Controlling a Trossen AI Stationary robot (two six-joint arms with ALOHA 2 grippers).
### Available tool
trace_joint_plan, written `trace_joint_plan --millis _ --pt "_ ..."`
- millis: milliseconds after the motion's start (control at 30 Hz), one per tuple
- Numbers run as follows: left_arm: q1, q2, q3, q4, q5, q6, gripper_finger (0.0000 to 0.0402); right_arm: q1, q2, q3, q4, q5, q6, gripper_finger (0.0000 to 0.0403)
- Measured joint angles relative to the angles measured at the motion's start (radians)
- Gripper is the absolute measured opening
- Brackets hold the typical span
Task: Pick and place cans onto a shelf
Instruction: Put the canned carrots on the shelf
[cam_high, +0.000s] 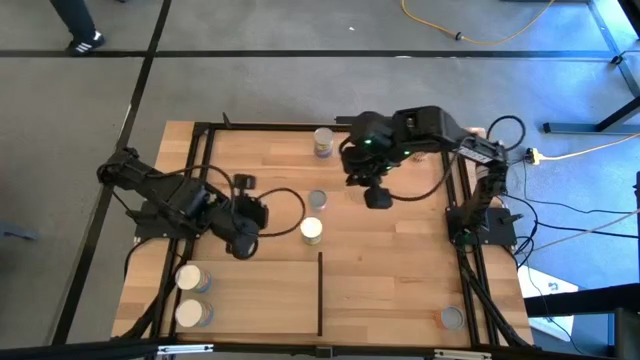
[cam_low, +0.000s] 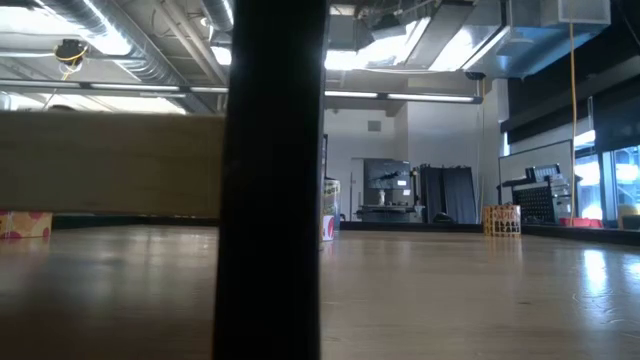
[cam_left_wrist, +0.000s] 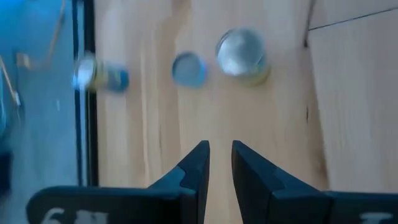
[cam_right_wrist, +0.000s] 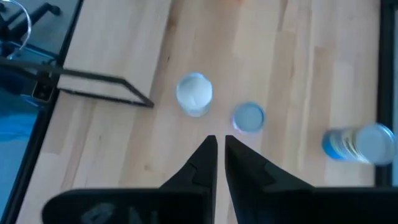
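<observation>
Three cans stand upright on the tabletop's middle: a blue-labelled can (cam_high: 323, 142) at the far edge, a low grey-blue can (cam_high: 317, 200) (cam_right_wrist: 249, 116), and a cream-topped can (cam_high: 312, 230) (cam_left_wrist: 242, 53). The shelf (cam_high: 260, 300) lies at the near edge with a black divider (cam_high: 320, 295). Two cans (cam_high: 190, 278) (cam_high: 190, 313) stand on its left end and one can (cam_high: 452, 318) on the tabletop well to its right. My left gripper (cam_high: 243, 243) (cam_left_wrist: 221, 149) hovers left of the cream-topped can, slightly open and holding nothing. My right gripper (cam_high: 377, 198) (cam_right_wrist: 220, 140) hangs above the table right of the grey-blue can, shut and holding nothing.
A black frame (cam_high: 205, 160) runs around the tabletop, and cables (cam_high: 285, 195) trail from the left arm across the wood. In the low view the divider (cam_low: 270, 180) hides the middle of the table. Bare wood lies between the two grippers and the shelf.
</observation>
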Motion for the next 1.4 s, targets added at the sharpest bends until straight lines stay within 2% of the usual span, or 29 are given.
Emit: trace_joint_plan --millis 133,367,567,667,1033,1233,1400 --pt "0.022 0.006 -0.059 0.121 0.006 0.193 0.0062 0.000 -0.047 0.000 -0.025 0.007 -0.001 0.0033" --pt "0.055 0.018 -0.206 0.357 0.026 0.398 0.0058 0.000 -0.117 0.000 -0.030 0.006 -0.022 0.0033" --pt "0.083 0.019 -0.341 0.591 0.161 0.601 0.0057 0.000 -0.141 0.000 -0.052 0.006 -0.065 0.0033" --pt "0.098 0.019 -0.399 0.700 0.187 0.641 0.0057 0.000 -0.144 0.000 -0.052 0.006 -0.078 0.0033" --pt "0.155 0.018 -0.571 0.939 0.231 0.735 0.0057 0.000 -0.148 0.000 -0.051 0.004 -0.082 0.0033" --pt "0.176 0.055 -0.620 0.992 0.291 0.807 0.0057 0.000 -0.148 -0.001 -0.051 0.004 -0.084 0.0033" --pt "0.180 0.093 -0.619 1.052 0.215 0.858 0.0057 0.000 -0.148 -0.001 -0.050 0.004 -0.081 0.0033"
